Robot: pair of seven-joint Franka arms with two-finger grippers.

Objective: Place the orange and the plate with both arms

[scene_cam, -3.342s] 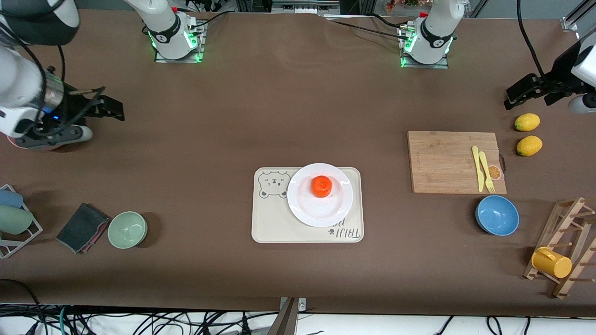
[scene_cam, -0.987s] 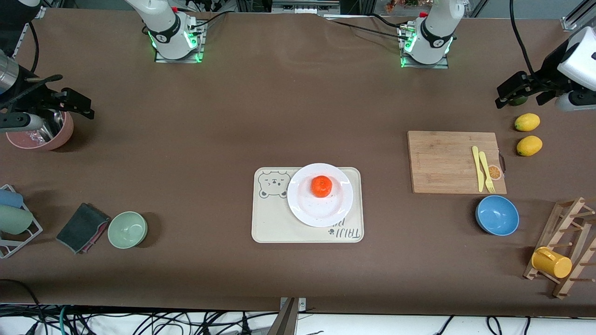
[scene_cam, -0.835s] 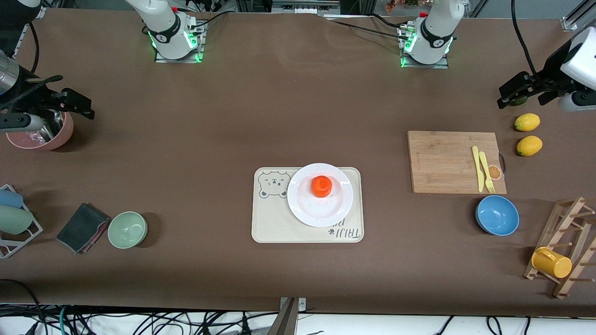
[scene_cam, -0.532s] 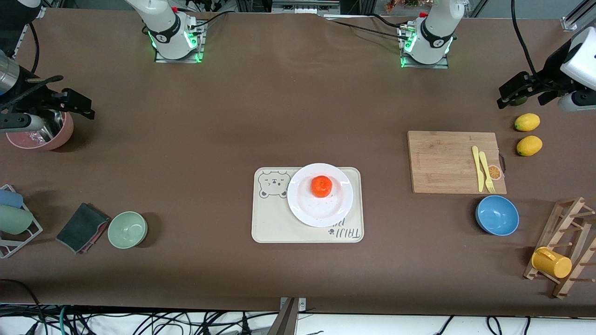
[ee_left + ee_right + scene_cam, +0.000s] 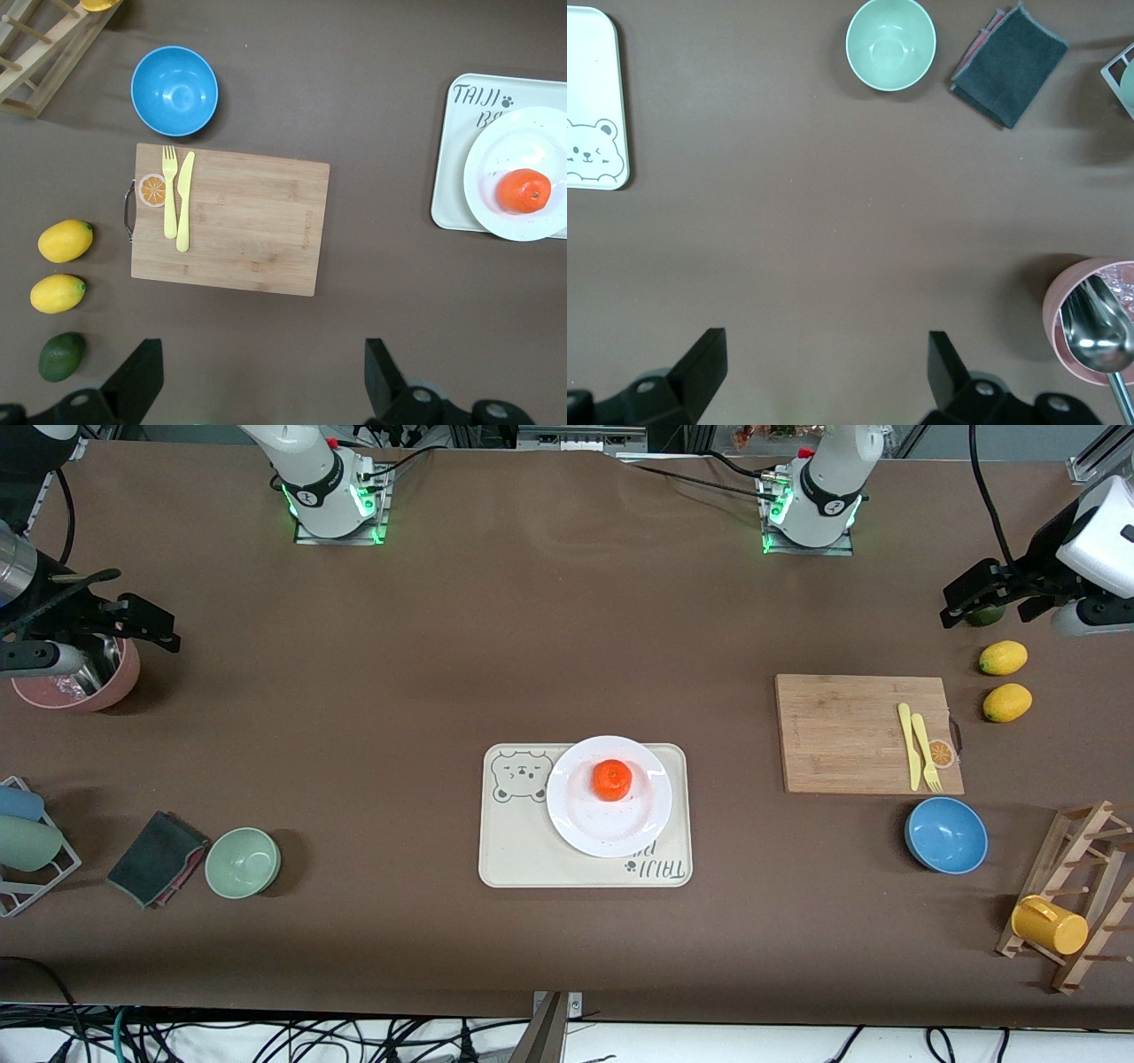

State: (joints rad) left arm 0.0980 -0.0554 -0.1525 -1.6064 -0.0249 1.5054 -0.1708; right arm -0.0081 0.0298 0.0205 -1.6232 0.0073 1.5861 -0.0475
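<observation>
Pincers (image 5: 257, 381) (image 5: 819, 376) agape, aloft at table ends.

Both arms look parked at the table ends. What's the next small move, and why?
Probably none beyond holding still: the orange sits on the plate, which rests on the tray. The left gripper hangs open over the green fruit, the right gripper open beside the pink cup, both empty.
</observation>
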